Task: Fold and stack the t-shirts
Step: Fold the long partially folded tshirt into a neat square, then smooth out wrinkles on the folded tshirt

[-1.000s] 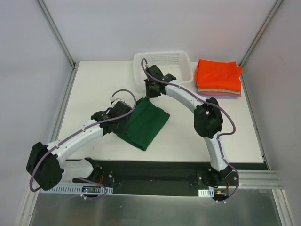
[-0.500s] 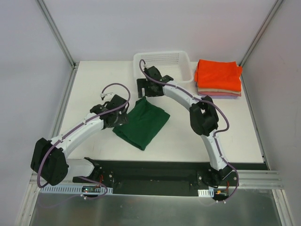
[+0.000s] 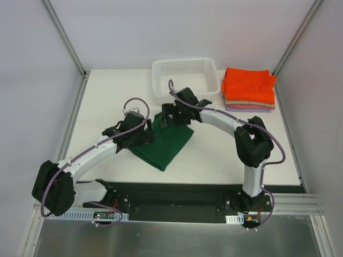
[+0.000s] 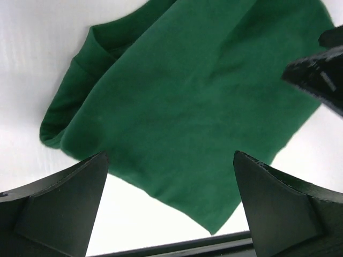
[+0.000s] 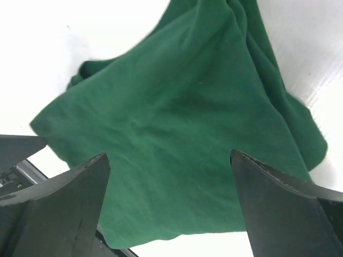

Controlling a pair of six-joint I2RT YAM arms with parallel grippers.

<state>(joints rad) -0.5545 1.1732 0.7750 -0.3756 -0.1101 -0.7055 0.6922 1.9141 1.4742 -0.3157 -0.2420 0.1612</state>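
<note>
A dark green t-shirt (image 3: 167,143) lies folded and slightly rumpled on the white table, near the middle. My left gripper (image 3: 148,135) hovers open over its left edge; in the left wrist view the green t-shirt (image 4: 187,96) fills the space beyond the left gripper (image 4: 170,155), with nothing between the fingers. My right gripper (image 3: 168,119) hangs open above the shirt's far corner, and the right wrist view shows the green t-shirt (image 5: 187,123) below the right gripper (image 5: 169,156). At the back right sits a stack of folded t-shirts (image 3: 248,87): orange on top, tan and lilac under it.
A white mesh basket (image 3: 185,75) stands at the back centre, just behind the right arm's wrist. A black strip (image 3: 177,193) borders the table's near edge, holding both arm bases. Metal frame posts rise at the back corners.
Both grippers went from shut to open. They drew back briefly, then came in over the shirt.
</note>
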